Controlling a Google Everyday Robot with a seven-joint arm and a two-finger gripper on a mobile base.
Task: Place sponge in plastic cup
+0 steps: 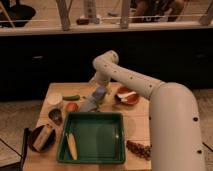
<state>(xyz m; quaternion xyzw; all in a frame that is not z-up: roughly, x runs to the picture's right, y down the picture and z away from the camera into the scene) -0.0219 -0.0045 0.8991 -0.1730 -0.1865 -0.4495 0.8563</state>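
Observation:
My gripper (99, 95) hangs below the white arm's elbow, low over the middle of the wooden table (135, 125). It stands open. A small block with a yellow-green and bluish look, the sponge (104, 96), is right at the fingertips; I cannot tell whether they touch it. The pale grey plastic cup (89, 104) stands just left of and below the gripper, close to the far rim of the green tray.
A green tray (95, 140) holds a yellow cob (71, 145). At the left are a squat white cup (55, 98), a dark green stick (71, 97), an orange item (71, 106), a dark metal cup (56, 116) and a dark bowl (35, 142). A red bowl (126, 95) is on the right, a brown cluster (138, 148) in front of it.

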